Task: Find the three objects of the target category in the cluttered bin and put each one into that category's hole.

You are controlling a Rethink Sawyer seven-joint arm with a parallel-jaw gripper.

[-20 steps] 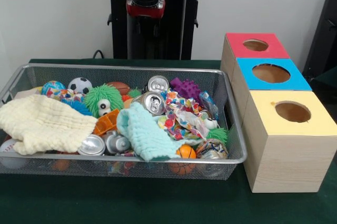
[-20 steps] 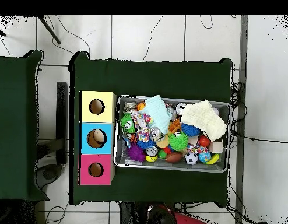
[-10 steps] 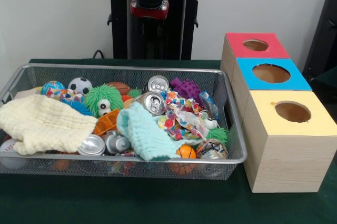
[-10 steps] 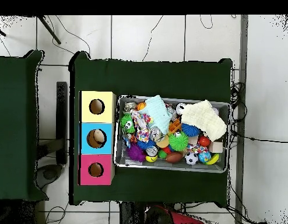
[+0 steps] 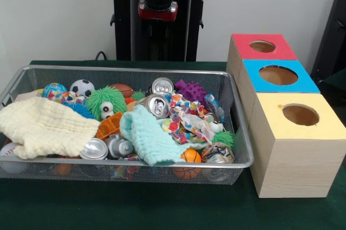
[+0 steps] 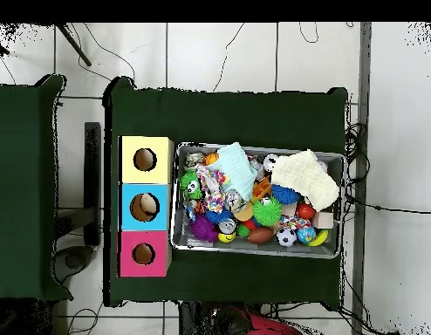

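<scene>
In the wire mesh bin on the green table, the task's things lie mixed in one heap. Which category is wanted cannot be told from the pictures. In the front view two silver cans sit near the bin's middle, one just at 12 o'clock of the other, and a third can lies at 7 o'clock against the near wall. A pale yellow cloth covers the 9 o'clock end; a mint green cloth drapes at 6 o'clock of the middle cans, touching a small orange basketball. A fuzzy green ball with eyes, a soccer ball, a brown football and a purple spiky ball line the far side.

At 3 o'clock of the bin, just beside it, stand three wooden boxes in a row: yellow-topped box nearest, blue-topped box between, red-topped box farthest, each with a round hole.

The arm hangs at 12 o'clock, beyond the bin's far side; whether its gripper is open or closed cannot be told, and nothing is seen held.
</scene>
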